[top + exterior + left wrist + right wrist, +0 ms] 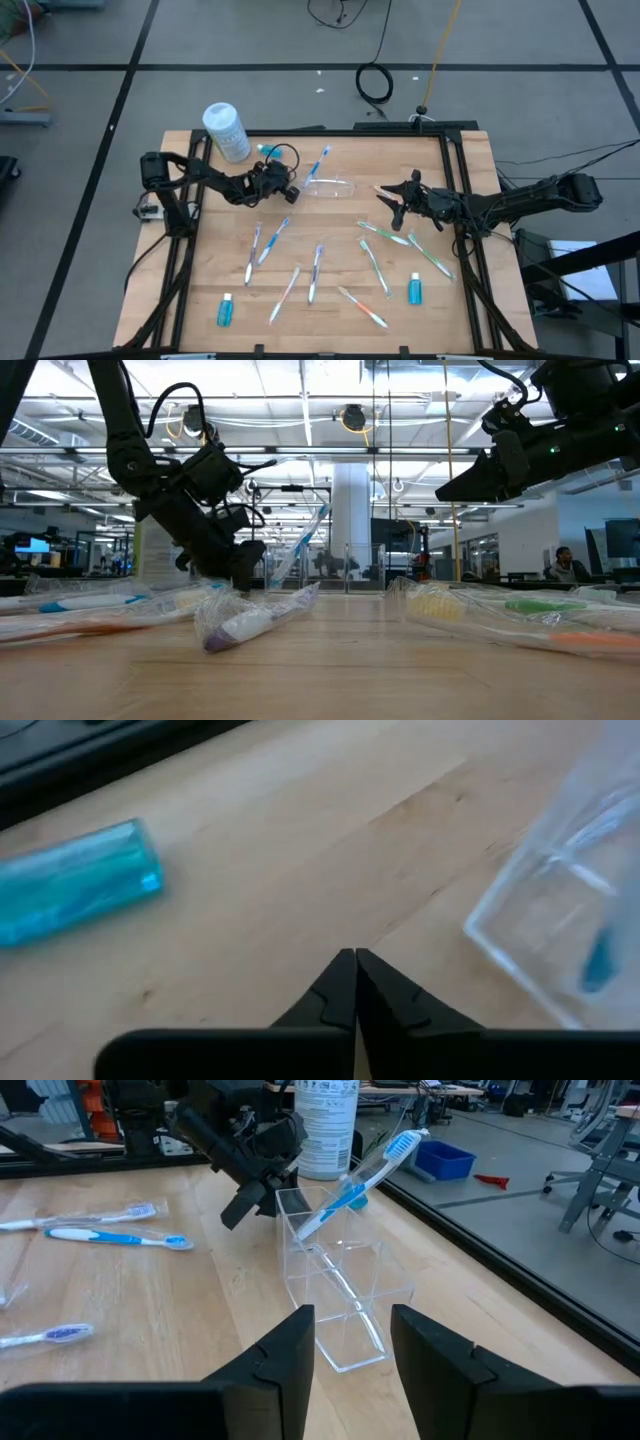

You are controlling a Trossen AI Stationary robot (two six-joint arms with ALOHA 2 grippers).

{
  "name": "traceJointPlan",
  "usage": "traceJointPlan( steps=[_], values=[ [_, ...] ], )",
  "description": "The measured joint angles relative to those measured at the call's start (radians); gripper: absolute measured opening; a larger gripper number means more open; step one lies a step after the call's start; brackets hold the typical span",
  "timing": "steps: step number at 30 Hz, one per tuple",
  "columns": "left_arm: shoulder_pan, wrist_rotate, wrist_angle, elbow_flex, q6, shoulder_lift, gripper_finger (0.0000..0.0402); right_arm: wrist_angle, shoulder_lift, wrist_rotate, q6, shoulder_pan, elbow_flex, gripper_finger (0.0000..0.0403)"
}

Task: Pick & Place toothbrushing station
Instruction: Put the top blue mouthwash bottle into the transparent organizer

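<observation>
- Fingers of the left gripper (355, 982) are pressed tight together with nothing between them, their tips just above the bare wooden table (470, 300).
- Just ahead of those closed tips and off to one side lies the toothbrushing station (335, 1285), a clear, colourless plastic holder with inner dividers; the tips are close beside one end of it but not around it.
- On the other side of the closed tips, near but apart, lies a small blue tube (72, 885) on its side.
- One blue-and-white toothbrush (362, 1175) stands slanted in the holder's end nearest the left gripper, its bristle head sticking up above the rim.
- Behind the left gripper stands a white cylindrical canister (226, 131), upright.
- Fingers of the right gripper (350, 1342) are spread partway, holding nothing; they hover above the table, pointed at the holder's other end, with a gap between them and it.
- Wrapped toothbrushes (315, 272) lie scattered on the table on the near side of both grippers, well apart from the holder.
</observation>
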Motion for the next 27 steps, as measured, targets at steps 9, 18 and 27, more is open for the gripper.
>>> traceJointPlan(
  steps=[9,18,27],
  values=[
    [-0.014,0.009,-0.108,0.000,0.053,-0.132,0.0087,-0.001,0.000,0.000,0.000,0.000,0.000,0.0130],
    [0.033,-0.050,-0.153,0.001,0.139,-0.246,0.0166,-0.001,0.000,0.000,0.000,0.000,0.000,0.0130],
    [0.179,0.203,-0.256,0.064,0.358,-0.244,0.0199,0.000,0.000,0.001,0.000,0.000,0.000,0.0130]
  ],
)
